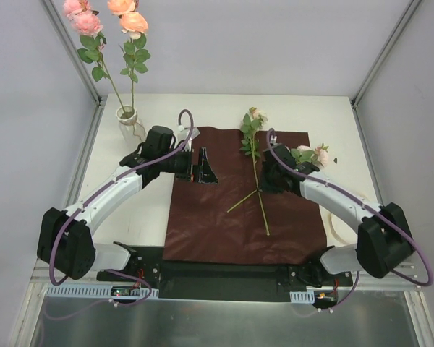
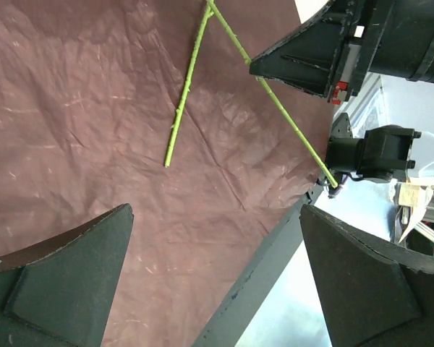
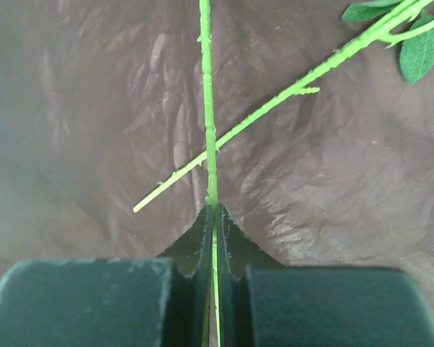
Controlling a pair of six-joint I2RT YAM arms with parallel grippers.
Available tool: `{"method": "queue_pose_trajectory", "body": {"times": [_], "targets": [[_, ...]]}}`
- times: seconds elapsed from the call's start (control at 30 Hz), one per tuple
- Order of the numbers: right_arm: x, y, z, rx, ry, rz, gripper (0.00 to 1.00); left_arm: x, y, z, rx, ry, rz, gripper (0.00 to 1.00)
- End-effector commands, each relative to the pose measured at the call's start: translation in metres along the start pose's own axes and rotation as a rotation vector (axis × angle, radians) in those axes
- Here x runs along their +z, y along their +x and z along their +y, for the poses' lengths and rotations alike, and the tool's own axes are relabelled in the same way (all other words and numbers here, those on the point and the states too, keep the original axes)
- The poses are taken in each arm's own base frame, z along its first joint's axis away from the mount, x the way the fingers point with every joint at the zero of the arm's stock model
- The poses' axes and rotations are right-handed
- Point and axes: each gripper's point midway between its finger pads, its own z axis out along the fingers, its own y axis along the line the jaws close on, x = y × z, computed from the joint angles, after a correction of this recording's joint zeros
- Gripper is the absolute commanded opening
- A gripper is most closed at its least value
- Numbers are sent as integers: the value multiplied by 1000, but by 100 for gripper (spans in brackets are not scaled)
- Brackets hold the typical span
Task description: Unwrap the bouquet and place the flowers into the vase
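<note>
Right gripper [image 3: 213,211]: clamped on one rose stem [image 3: 206,87] lying on red paper [image 3: 79,108]
Left gripper [image 2: 213,217]: spread wide, empty, over paper
Vase [image 1: 129,123]: far left, four roses [image 1: 87,23] inside

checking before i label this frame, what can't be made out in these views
- Top view: the upper edge crops the roses in the vase.
- Top view: the right arm covers the right gripper tips and part of a rose beside it.
- Right wrist view: the gripped stem leaves the frame, so its bloom is unseen.
</note>
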Motion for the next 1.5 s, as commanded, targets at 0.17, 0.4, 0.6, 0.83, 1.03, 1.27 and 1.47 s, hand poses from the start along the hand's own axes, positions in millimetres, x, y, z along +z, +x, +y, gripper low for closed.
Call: {"method": "queue_pose_trajectory", "body": {"times": [0.17,0.4,0.6,0.83,1.03,1.27,1.47], "targets": [[25,18,-27,-266,281,254,2,-4,-7,-15,42,49,-29,99],[54,5,-5,-329,258,269,8,-8,-9,-14,73,33,-51,99],[64,-2,-1,-369,262,287,17,-11,-10,-16,85,38,-61,99],[78,-10,3,-371,262,294,18,-13,-12,-16,80,41,-68,99],[83,-17,7,-366,261,292,19,-14,-12,-16,81,41,-68,99],[86,-20,5,-339,234,295,22,-14,-13,-16,81,41,-70,99],[94,-18,2,-326,252,307,19,-14,-13,-16,89,39,-74,99]]}}
